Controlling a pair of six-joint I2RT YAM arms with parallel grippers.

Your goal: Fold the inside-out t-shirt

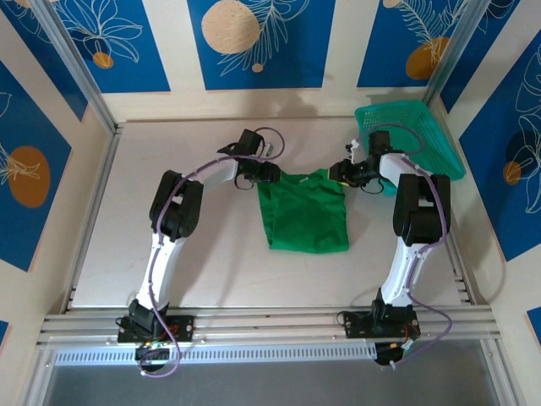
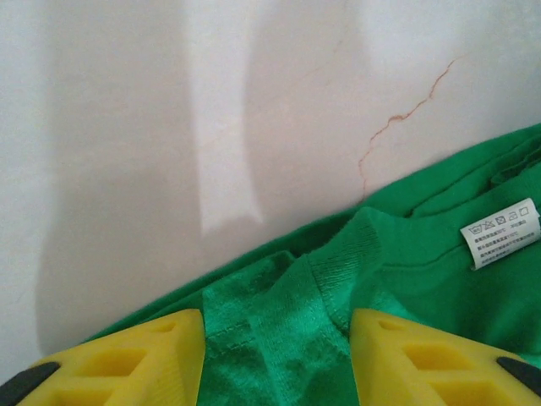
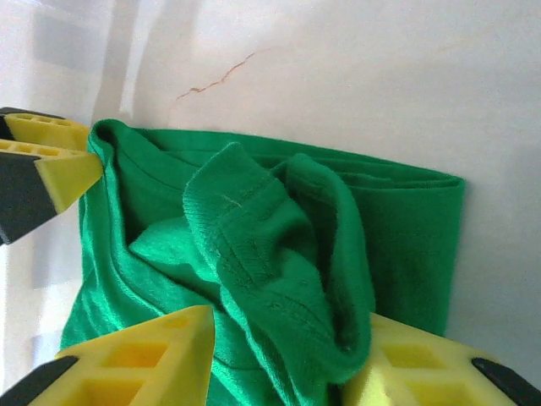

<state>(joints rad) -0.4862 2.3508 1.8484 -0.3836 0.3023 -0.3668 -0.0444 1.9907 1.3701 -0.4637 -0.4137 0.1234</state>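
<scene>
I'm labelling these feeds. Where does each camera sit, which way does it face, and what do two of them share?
Top external: above and behind the bases, looking down on the table; both arms, left gripper and right gripper at the t-shirt's far edge.
Left wrist: faces down onto collar and label; own yellow fingers.
Right wrist: faces bunched cloth; own yellow fingers.
Shared: both wrist views show a reddish crack on the table.

T-shirt [image 1: 303,216] is plain bright green; label [image 2: 500,233] white, dark print. Basket [image 1: 435,144], upper right: teal mesh. Fingers [image 2: 127,364]: yellow, black tips. Table [image 1: 169,152]: off-white. Walls [image 1: 283,55]: blue panels, white leaf outlines, orange discs.
</scene>
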